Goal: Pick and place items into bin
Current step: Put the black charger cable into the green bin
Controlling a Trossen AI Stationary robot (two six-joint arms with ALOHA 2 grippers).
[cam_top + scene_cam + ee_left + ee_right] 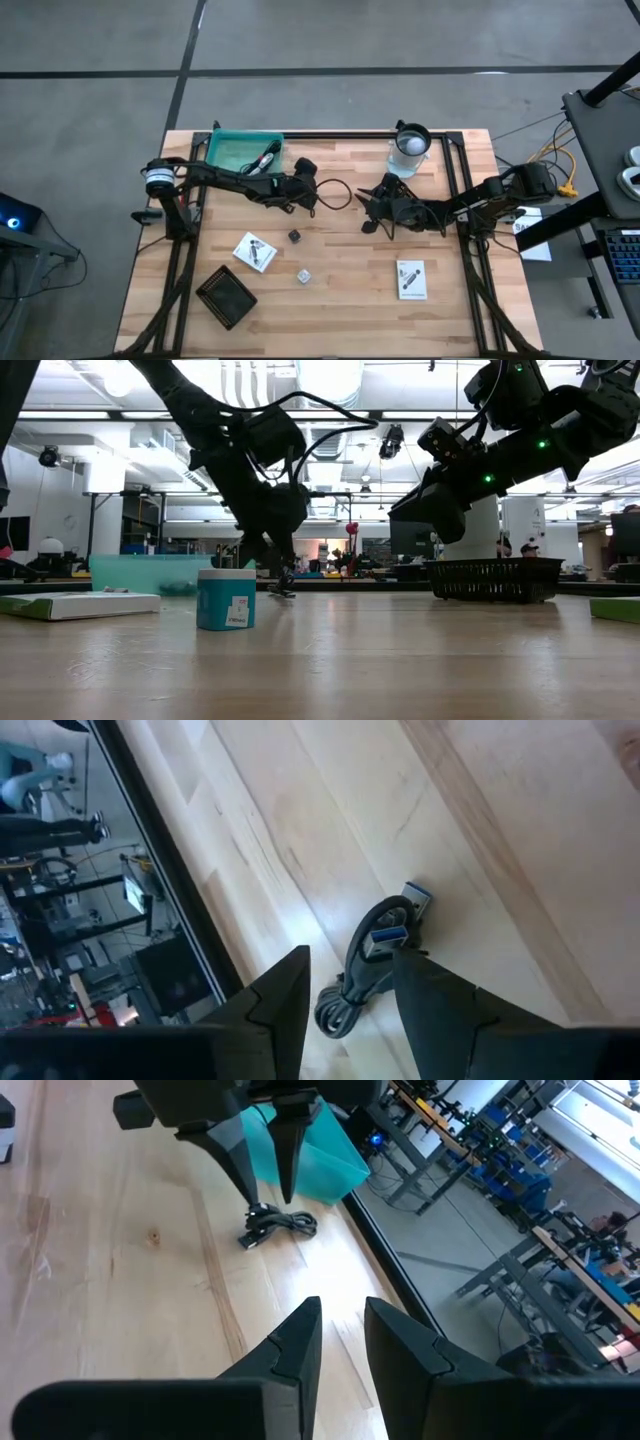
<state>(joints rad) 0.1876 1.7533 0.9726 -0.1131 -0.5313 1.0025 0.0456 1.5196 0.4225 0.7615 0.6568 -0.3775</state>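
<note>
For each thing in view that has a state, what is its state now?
Left gripper: open, above the cable, nothing held.
Right gripper: open, empty, mid-table.
Cable: bundled, lying on the table.
Bin: upright, cables inside.
Cup: upright, holds a white ball.
Packets: flat on the table.

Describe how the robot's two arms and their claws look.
Both arms are dark, jointed links with black cables looping along them. The left arm has a white-banded base; the right arm shows small green lights. Each claw, left claw and right claw, has two dark, angular, tapering fingers.
</note>
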